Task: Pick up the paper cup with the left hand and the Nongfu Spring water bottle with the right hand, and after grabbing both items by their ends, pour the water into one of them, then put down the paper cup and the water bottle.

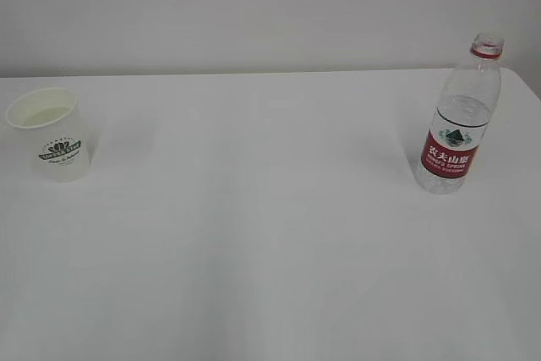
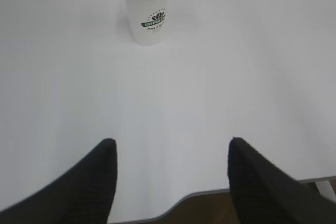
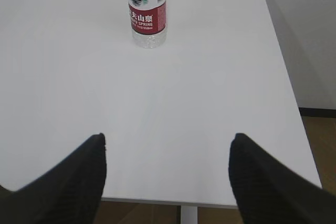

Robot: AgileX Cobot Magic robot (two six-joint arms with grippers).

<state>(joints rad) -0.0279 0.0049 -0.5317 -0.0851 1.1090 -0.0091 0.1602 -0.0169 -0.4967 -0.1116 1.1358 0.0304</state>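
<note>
The white paper cup (image 1: 51,134) with its green logo stands upright at the table's left; in the left wrist view the paper cup (image 2: 147,8) is far ahead, a pale pool inside. The uncapped Nongfu Spring water bottle (image 1: 458,120) with its red label stands upright at the right, and the bottle (image 3: 147,11) shows far ahead in the right wrist view. My left gripper (image 2: 172,141) hangs open over the table's near edge with nothing between its fingers. My right gripper (image 3: 168,136) is open too, empty, well short of the bottle. Neither arm appears in the exterior view.
The white table (image 1: 270,234) runs back to a pale wall. Its near edge (image 2: 210,195) lies under the left gripper, with brown floor below. The table's right edge (image 3: 286,77) and a white leg (image 3: 189,214) show in the right wrist view.
</note>
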